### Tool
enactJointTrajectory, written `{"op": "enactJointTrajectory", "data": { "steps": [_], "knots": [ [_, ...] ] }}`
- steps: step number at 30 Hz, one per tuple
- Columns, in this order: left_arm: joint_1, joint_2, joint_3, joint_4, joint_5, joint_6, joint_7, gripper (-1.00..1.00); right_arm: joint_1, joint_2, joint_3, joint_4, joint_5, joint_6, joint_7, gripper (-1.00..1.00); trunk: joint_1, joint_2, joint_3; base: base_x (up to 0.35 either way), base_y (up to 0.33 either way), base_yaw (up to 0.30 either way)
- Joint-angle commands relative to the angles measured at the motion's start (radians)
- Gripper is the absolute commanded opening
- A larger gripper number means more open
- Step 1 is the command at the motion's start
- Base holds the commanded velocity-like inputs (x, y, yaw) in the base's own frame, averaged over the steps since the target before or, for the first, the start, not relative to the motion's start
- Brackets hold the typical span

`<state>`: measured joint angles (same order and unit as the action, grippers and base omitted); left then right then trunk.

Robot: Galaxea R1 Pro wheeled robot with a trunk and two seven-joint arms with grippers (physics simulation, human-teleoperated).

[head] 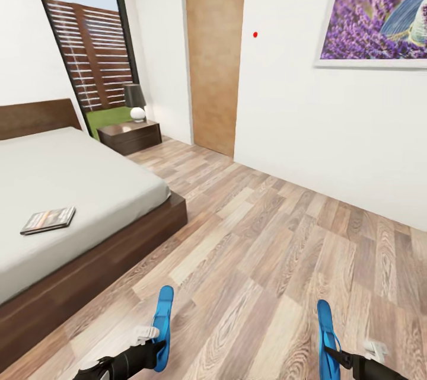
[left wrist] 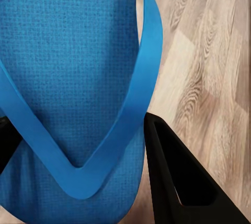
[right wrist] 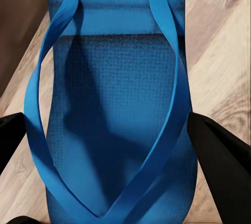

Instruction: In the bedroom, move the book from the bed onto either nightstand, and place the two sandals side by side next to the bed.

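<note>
Each of my grippers holds one of the two bright blue sandals low over the wood floor. In the head view, the left gripper point(head: 153, 344) is shut on the left sandal point(head: 163, 321), and the right gripper point(head: 335, 355) is shut on the right sandal point(head: 325, 332). Both sandals stand on edge, toes pointing back toward me. The left wrist view shows black fingers point(left wrist: 178, 182) pinching the sandal point(left wrist: 68, 67). In the right wrist view, fingers point(right wrist: 219, 166) clamp the other sandal point(right wrist: 112, 109). The book point(head: 48, 220) lies flat on the bed point(head: 89, 178) to the left. A nightstand point(head: 130, 136) stands beyond the bed.
A dark lamp point(head: 134, 101) sits on the nightstand by the tall window point(head: 89, 42). A wooden door panel point(head: 213, 54) and a white wall with a purple picture point(head: 373, 9) close off the far side. Plank floor point(head: 267, 238) stretches between the bed frame and the wall.
</note>
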<state>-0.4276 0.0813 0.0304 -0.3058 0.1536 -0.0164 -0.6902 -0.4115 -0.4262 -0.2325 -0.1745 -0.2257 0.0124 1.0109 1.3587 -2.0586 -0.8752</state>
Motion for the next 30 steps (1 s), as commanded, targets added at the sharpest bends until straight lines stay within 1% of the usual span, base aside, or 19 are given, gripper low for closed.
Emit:
{"op": "enactJointTrajectory", "data": {
  "steps": [1,15,22,30],
  "knots": [
    [0.0,0.0,0.003,0.001,-0.001,-0.004,-0.005,-1.0,-0.001,0.0,0.001,0.001,-0.006,0.001,0.003,-1.0,0.0,0.0,-0.001,0.0,0.0,-0.285],
    [0.0,0.0,0.003,0.001,-0.001,-0.004,-0.005,-1.0,-0.001,0.0,0.001,0.001,-0.006,0.001,0.003,-1.0,0.0,0.0,-0.001,0.0,0.0,-0.269],
    [0.0,0.0,0.004,0.001,0.0,-0.019,-0.005,-1.0,-0.001,0.0,0.001,0.001,-0.006,0.001,0.003,-1.0,0.0,0.0,-0.001,0.03,0.0,-0.033],
    [0.0,0.0,0.004,0.001,0.0,-0.023,-0.005,-1.0,-0.001,0.001,0.002,0.001,-0.006,0.001,0.003,-1.0,0.0,0.0,-0.001,0.285,0.0,-0.001]
  ]
}}
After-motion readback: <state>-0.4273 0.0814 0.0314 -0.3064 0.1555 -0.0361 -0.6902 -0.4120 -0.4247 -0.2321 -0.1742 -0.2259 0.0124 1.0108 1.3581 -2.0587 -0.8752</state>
